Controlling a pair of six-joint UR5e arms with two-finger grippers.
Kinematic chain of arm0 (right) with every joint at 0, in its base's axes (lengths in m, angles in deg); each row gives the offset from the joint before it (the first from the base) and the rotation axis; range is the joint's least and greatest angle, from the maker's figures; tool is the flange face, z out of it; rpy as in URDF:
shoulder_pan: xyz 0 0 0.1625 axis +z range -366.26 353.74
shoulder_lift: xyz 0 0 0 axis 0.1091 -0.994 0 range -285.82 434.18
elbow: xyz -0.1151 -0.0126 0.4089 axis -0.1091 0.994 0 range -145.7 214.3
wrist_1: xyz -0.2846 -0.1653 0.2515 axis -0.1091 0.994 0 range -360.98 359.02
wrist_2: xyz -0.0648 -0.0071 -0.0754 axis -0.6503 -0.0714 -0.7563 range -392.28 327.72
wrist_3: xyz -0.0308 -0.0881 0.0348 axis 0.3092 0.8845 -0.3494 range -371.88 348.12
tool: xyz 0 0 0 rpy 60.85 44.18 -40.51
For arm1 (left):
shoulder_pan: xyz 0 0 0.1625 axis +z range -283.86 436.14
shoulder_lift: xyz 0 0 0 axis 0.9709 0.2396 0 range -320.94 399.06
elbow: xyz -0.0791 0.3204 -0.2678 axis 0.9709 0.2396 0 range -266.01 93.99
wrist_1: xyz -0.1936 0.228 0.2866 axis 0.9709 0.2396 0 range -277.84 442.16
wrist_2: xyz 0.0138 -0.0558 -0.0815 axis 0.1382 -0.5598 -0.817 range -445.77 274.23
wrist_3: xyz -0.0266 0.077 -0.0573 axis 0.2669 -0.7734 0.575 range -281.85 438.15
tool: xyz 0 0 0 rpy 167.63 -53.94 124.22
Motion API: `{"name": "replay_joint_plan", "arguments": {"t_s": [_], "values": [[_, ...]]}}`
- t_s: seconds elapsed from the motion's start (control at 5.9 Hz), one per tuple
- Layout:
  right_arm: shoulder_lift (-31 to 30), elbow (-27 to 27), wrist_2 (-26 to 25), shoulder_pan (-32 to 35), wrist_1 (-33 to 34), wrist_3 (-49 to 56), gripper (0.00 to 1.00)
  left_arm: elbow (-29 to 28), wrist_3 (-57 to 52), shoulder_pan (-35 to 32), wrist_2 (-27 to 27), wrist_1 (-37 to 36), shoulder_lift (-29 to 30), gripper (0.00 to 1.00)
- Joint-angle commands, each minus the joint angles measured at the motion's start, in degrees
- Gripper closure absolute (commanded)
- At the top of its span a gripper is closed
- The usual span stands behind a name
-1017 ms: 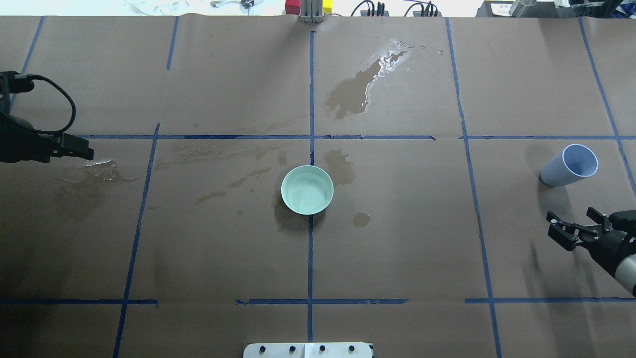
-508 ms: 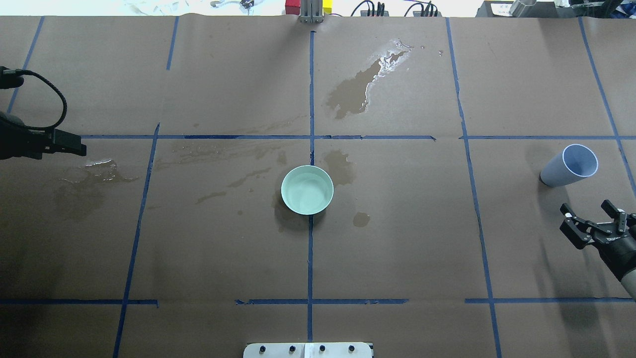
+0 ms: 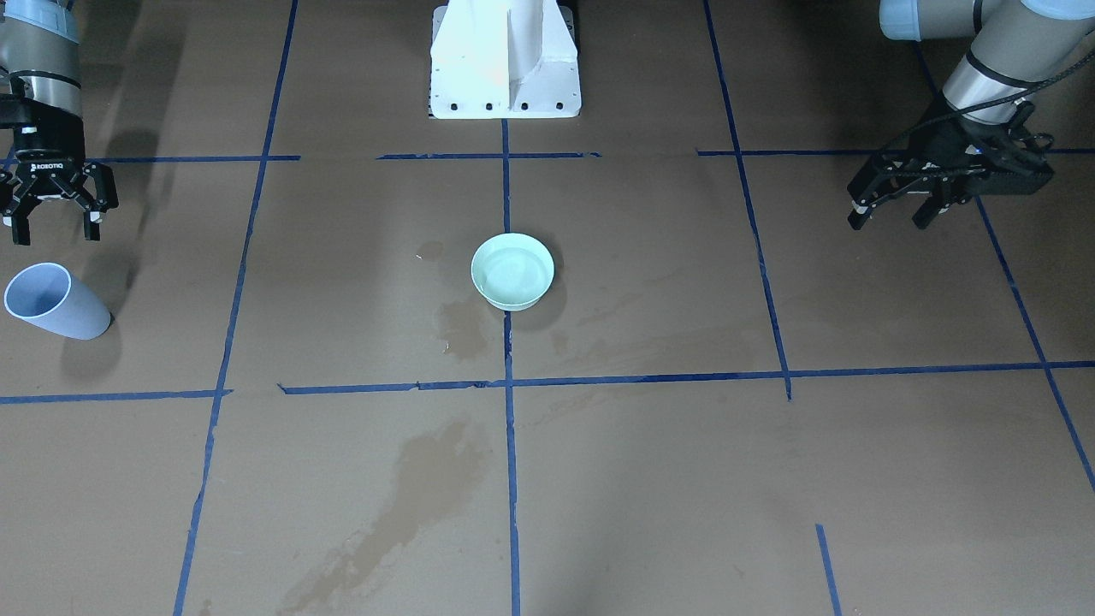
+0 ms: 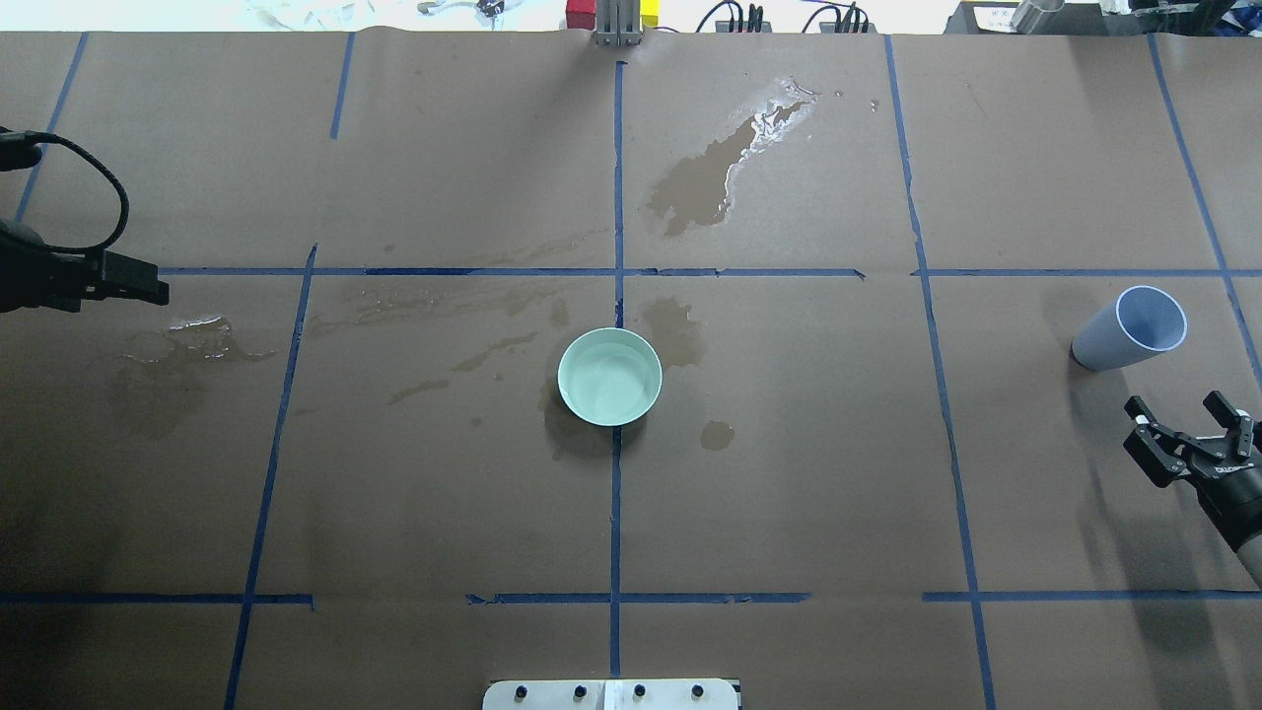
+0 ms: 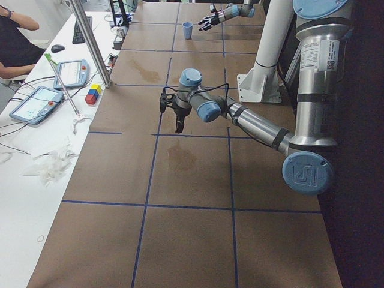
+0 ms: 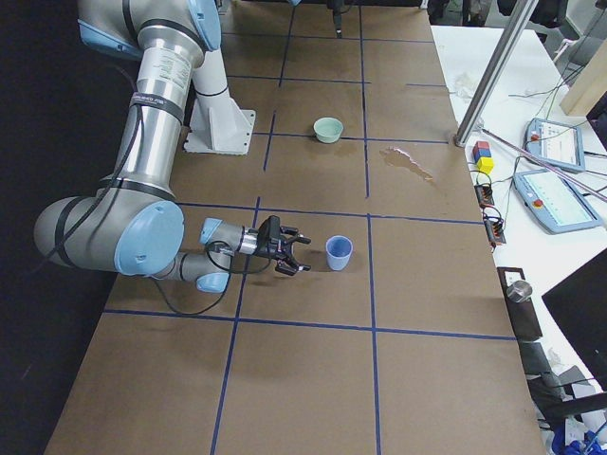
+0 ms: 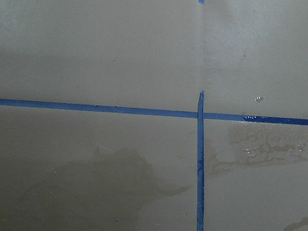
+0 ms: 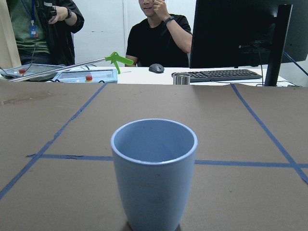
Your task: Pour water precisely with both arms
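A mint-green bowl [image 4: 609, 377] stands at the table's centre; it also shows in the front view [image 3: 512, 270]. A pale blue cup [image 4: 1131, 328] stands upright at the right side. In the right wrist view the cup [image 8: 154, 173] is straight ahead, and no water shows inside it. My right gripper [image 4: 1175, 404] is open and empty, just short of the cup and apart from it. My left gripper [image 3: 888, 221] is open and empty at the far left, above a wet patch [image 4: 197, 330].
Spilled water [image 4: 749, 138] and dark damp stains mark the brown paper at the back centre and around the bowl. Blue tape lines [image 4: 616, 271] grid the table. The white pedestal [image 3: 505, 60] stands at the robot's side. Operators and a keyboard [image 8: 216, 74] are beyond the far edge.
My right gripper has drawn back to the right and turned, so that its open jaws face the cup. My left gripper has pulled a little further left.
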State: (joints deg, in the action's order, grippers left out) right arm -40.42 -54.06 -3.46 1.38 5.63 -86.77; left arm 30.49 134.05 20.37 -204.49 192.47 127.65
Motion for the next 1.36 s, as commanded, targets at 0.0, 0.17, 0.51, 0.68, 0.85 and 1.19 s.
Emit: {"name": "replay_joint_plan", "arguments": {"t_s": [0.0, 0.17, 0.51, 0.68, 0.85, 1.19], "values": [[2.09, 1.25, 0.62, 3.15, -0.10, 2.53, 0.01, 0.22, 0.00, -0.04, -0.01, -0.01, 0.01, 0.00], [4.37, 1.43, 1.24, 5.17, -0.01, 5.60, 0.01, 0.14, 0.00, -0.04, 0.07, -0.09, 0.01, 0.00], [6.32, 2.40, 4.92, 8.78, -0.10, 8.17, 0.01, 0.22, 0.09, -0.04, 0.07, -0.09, 0.01, 0.00], [6.85, 2.40, 6.24, 9.58, -0.10, 8.53, 0.01, 0.31, 0.18, -0.13, 0.07, -0.09, 0.01, 0.00], [7.11, 2.83, 6.95, 10.63, -0.01, 8.53, 0.01, 0.22, 0.35, -0.13, 0.07, -0.09, 0.01, 0.00], [9.56, 3.98, 10.63, 13.88, -0.10, 11.50, 0.01, 0.40, 0.53, -0.13, 0.25, -0.09, 0.10, 0.00]]}}
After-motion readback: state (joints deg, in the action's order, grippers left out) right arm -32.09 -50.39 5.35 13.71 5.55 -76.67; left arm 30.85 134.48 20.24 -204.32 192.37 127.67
